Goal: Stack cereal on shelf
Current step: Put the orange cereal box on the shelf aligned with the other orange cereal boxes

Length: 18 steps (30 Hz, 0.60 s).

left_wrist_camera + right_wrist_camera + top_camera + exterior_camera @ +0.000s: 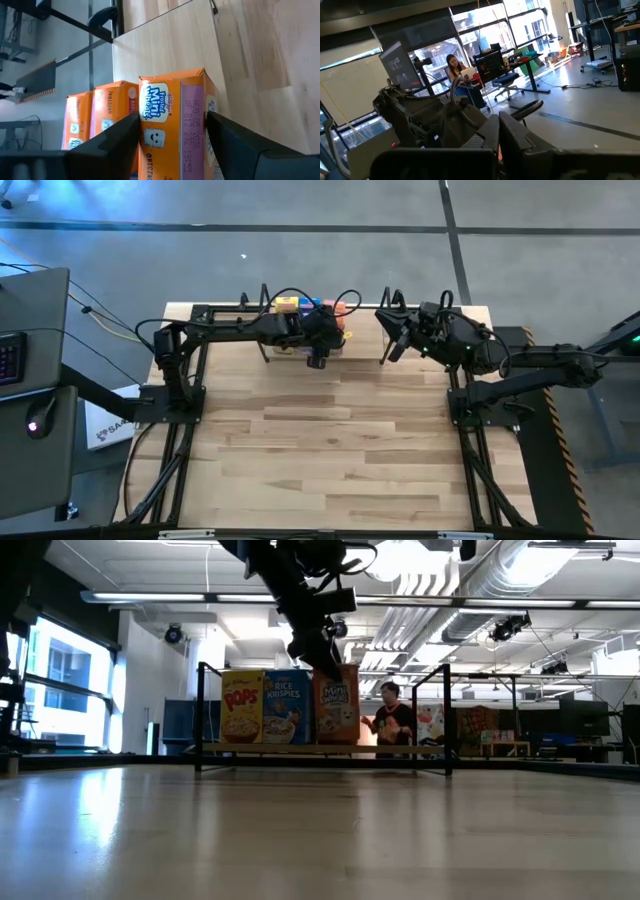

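The shelf (320, 748), a black rod frame with a wooden base, stands at the table's far edge. On it stand a yellow cereal box (242, 707), a blue one (283, 707) and an orange one (337, 705). My left gripper (172, 132) is over the orange box (172, 125), part open around its top end. Two more orange boxes (107, 117) stand in a row beside it. My right gripper (499, 135) hangs shut and holding nothing above the shelf's right end (385, 340). My left gripper does not hold the orange box yet; its upper end (195, 120) is between the two open fingers (120, 135), at its two broad faces. The fingers come from above, pointing down. The box stands upright with its bottom on the shelf's board (337, 745).
The shelf's upright rods (446, 720) rise at both ends. The wide wooden tabletop (330, 450) lies open on the near side. Black frames (180, 430) run along the table's left and right edges. A person (390, 725) sits in the room beyond.
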Motion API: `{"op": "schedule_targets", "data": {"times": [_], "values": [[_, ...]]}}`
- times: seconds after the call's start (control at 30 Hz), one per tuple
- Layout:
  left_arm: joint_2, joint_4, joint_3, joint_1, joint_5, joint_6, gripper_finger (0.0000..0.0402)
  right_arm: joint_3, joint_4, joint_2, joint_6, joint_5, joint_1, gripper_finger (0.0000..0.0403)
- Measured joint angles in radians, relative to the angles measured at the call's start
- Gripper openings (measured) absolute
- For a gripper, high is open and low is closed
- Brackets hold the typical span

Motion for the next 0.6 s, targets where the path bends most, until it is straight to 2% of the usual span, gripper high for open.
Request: {"op": "schedule_targets", "data": {"times": [0.37, 0.6], "values": [[-0.007, -0.012, 0.000, 0.000, 0.038, -0.005, 0.0221, 0.000, -0.015, 0.000, 0.000, 0.000, 0.000, 0.0000], [-0.017, -0.016, 0.000, 0.000, -0.016, 0.012, 0.0221, 0.000, -0.015, 0.000, 0.000, -0.001, 0.000, 0.0000]]}}
